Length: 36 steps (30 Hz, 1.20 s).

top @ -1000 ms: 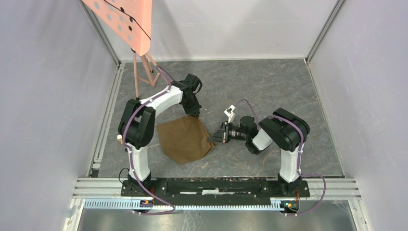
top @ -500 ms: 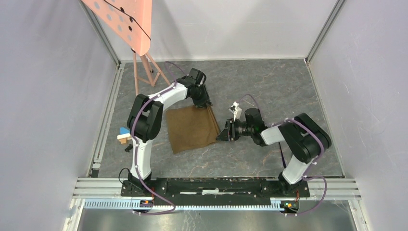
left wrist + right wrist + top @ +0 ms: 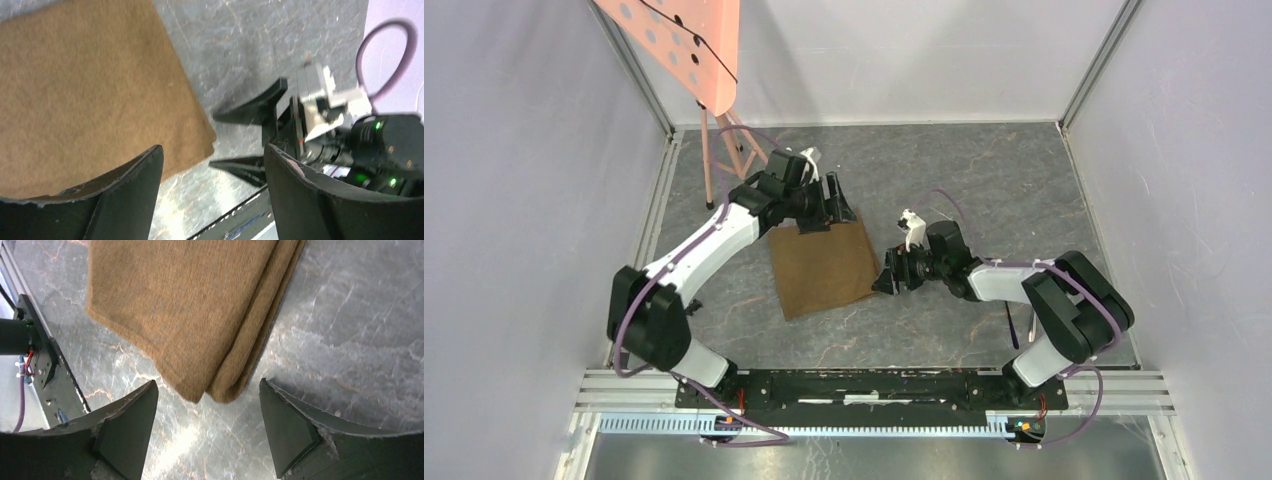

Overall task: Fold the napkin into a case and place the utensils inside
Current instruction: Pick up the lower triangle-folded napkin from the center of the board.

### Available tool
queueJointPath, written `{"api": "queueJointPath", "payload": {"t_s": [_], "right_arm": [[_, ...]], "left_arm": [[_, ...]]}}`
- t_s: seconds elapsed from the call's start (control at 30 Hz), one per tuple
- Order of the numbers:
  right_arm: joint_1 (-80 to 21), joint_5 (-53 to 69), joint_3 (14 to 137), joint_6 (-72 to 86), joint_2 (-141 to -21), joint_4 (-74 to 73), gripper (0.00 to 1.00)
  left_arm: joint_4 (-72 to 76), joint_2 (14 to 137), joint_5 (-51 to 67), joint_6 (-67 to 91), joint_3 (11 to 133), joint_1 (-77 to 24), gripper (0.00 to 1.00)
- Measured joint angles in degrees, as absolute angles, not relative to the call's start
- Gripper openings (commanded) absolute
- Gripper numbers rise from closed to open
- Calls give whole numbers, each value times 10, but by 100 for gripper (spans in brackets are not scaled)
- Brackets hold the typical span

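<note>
Lying flat on the bench (image 3: 984,180), the napkin (image 3: 822,268) is folded double, layers stacked at its near-right corner | right tool (image 3: 884,278) just beside that corner, released, fingers spread, nothing held | left tool (image 3: 832,212) over the napkin's far edge, released, nothing held

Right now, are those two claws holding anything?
Left gripper: open, holding nothing.
Right gripper: open, empty, at the napkin corner.

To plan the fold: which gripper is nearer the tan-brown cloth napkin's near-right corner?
Right. The right gripper has its open fingers either side of that corner of the tan-brown cloth napkin; the left gripper is at its far edge.
</note>
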<state>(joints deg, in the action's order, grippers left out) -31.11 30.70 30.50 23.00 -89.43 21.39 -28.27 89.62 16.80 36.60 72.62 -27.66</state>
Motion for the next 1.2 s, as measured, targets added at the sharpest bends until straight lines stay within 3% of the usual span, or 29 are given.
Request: {"api": "queueJointPath", "payload": {"t_s": [0.1,0.2,0.43,0.57,0.6,0.8,0.9,0.97,1.2], "right_arm": [[-328,281,336,222,-914,197,79],[-351,245,358,220,-925,184,70],[-371,152,345,233,-912,168,34],[-370,123,303,254,-889,195,0],[-370,119,293,260,-886,203,0],[-364,119,254,278,-861,232,2],[-350,138,248,271,-851,222,37],[-339,157,254,251,-845,206,54],[-334,198,272,202,-825,153,64]], "left_arm": [[-288,835,169,361,670,-276,81],[-291,793,169,361,618,-276,82],[-311,687,166,362,523,-274,83],[-311,635,166,362,489,-274,83],[-311,629,166,362,482,-274,83],[-312,623,165,365,456,-274,84],[-308,630,164,366,456,-273,84],[-303,645,164,367,456,-271,84],[-268,716,167,373,458,-253,84]]}}
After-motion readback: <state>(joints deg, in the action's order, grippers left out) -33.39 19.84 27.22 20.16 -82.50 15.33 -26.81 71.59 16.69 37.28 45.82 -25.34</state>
